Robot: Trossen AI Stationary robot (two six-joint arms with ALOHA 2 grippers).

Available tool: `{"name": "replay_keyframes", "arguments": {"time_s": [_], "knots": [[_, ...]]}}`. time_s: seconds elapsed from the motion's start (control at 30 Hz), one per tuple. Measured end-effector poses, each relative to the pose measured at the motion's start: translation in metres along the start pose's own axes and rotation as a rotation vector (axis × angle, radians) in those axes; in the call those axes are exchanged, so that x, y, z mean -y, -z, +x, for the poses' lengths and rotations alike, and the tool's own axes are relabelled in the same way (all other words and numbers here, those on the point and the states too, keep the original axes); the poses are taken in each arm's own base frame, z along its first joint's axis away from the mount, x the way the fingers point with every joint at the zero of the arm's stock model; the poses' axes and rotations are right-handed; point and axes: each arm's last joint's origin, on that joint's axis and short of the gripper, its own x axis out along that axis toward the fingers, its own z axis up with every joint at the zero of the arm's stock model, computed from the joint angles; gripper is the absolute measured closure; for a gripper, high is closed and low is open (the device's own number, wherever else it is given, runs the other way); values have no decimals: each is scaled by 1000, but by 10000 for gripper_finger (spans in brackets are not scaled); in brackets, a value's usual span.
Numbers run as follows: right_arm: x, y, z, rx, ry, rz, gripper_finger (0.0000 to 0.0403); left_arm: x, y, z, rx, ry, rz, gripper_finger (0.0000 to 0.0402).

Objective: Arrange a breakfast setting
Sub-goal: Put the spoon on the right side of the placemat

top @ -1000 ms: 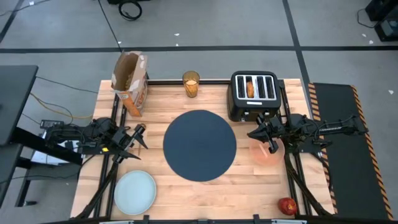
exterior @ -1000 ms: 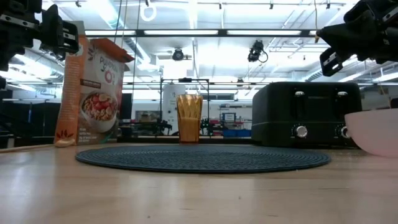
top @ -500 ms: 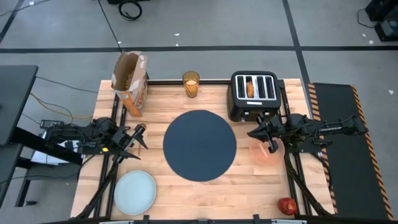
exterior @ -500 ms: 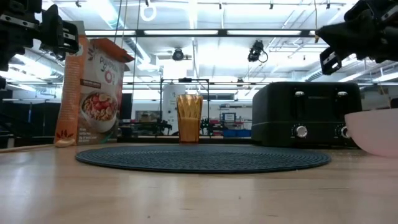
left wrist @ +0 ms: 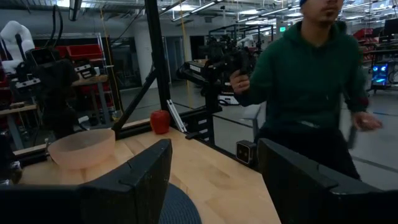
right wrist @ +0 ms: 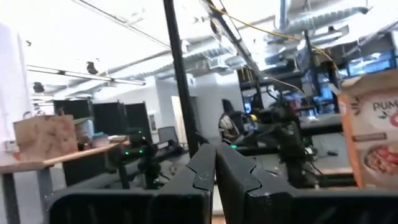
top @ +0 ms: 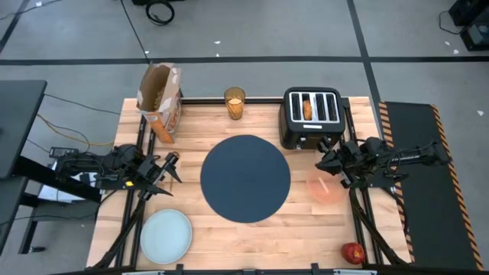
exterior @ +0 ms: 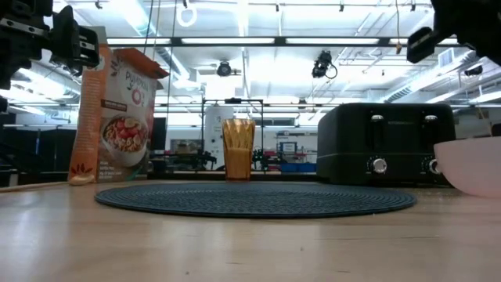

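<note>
Hovering beside the pinkish clear bowl, the right gripper has its jaws pressed together, empty. Bowl sits off the round dark-blue mat, presumably awaiting transfer. Left gripper waits across the mat, jaws apart.

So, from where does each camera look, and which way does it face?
High view: above the table, straight down; both arms show.
Low view: table height, level across the dark-blue mat; arms enter from above.
Left wrist view: past the open left gripper, toward the bowl.
Right wrist view: past the shut right gripper, roomward.
Shared: high and low views show the toaster.
</note>
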Motion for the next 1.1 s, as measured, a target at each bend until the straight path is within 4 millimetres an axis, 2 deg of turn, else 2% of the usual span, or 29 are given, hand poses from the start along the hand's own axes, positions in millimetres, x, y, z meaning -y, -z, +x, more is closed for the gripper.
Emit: {"name": "replay_keyframes", "arguments": {"time_s": [0.27, 0.43, 0.83, 1.0, 1.1], "knots": [[0, -1, 0, 30, 107, -118, 397, 0, 0, 0, 0, 0, 0, 157], [0, -2, 0, 38, 113, -171, 398, 0, 0, 0, 0, 0, 0, 157], [0, 8, 0, -60, 104, -119, 396, 0, -1, 0, 6, -1, 10, 157], [0, 8, 0, -56, 107, -120, 396, 0, -10, 0, 92, -1, 24, 157], [1, 8, 0, -51, 131, -96, 396, 0, -16, -1, 153, -19, 93, 157]]}}
